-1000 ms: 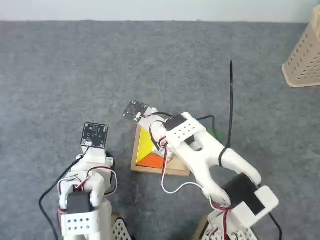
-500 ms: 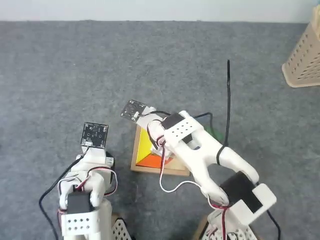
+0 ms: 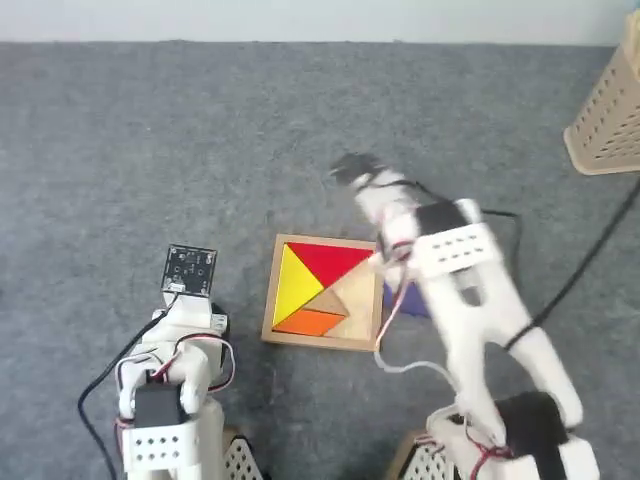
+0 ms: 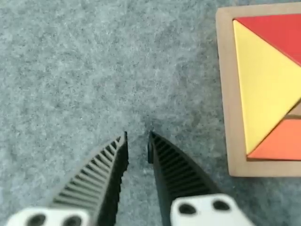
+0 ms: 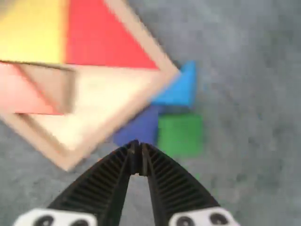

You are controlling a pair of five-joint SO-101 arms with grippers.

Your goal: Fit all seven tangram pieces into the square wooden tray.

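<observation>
Tray point(image 3: 269, 300) holds red triangle point(image 3: 325, 260), yellow triangle point(image 3: 295, 290), orange piece point(image 3: 312, 322); blue triangle point(image 5: 181, 89), navy piece point(image 5: 138, 127), green square point(image 5: 180, 135) lie just outside on the carpet point(image 3: 150, 150). Right jaws pressed together, empty; left jaws slightly spread.

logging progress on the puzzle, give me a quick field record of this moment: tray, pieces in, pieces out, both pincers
tray: square wooden tray on grey carpet, partly filled
pieces in tray: red triangle, yellow triangle, orange piece, small brown triangle
pieces outside: light blue triangle, dark blue piece, green square, on the carpet beside the tray
left pincer: slightly open, empty, over carpet beside the tray
right pincer: shut, empty, near the loose pieces
</observation>
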